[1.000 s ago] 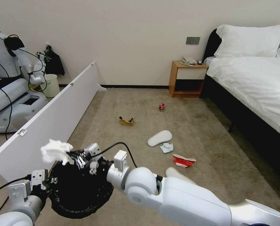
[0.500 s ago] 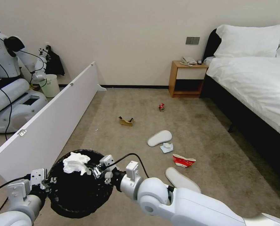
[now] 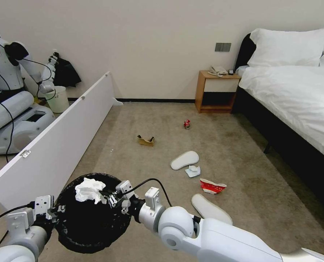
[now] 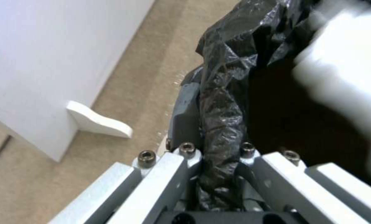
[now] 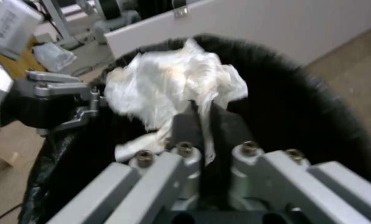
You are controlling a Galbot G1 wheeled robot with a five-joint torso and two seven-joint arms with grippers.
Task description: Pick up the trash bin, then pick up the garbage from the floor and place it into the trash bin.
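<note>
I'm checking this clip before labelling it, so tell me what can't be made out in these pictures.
- Inside of the trash bin: head view, dark bag hides any contents beneath the white tissue.
- Bin's white body: head view, covered by the bag.
- Left gripper: left wrist view, fingertips buried in the bag fold.
- Right gripper: right wrist view, tips blurred against tissue.
- Near slipper: head view, partly behind the right arm.
- Crushed red can: too small to read.

trash bin: black liner
tissue: white
carton: red and white
can: red
cardboard: brown
floor: beige carpet
</note>
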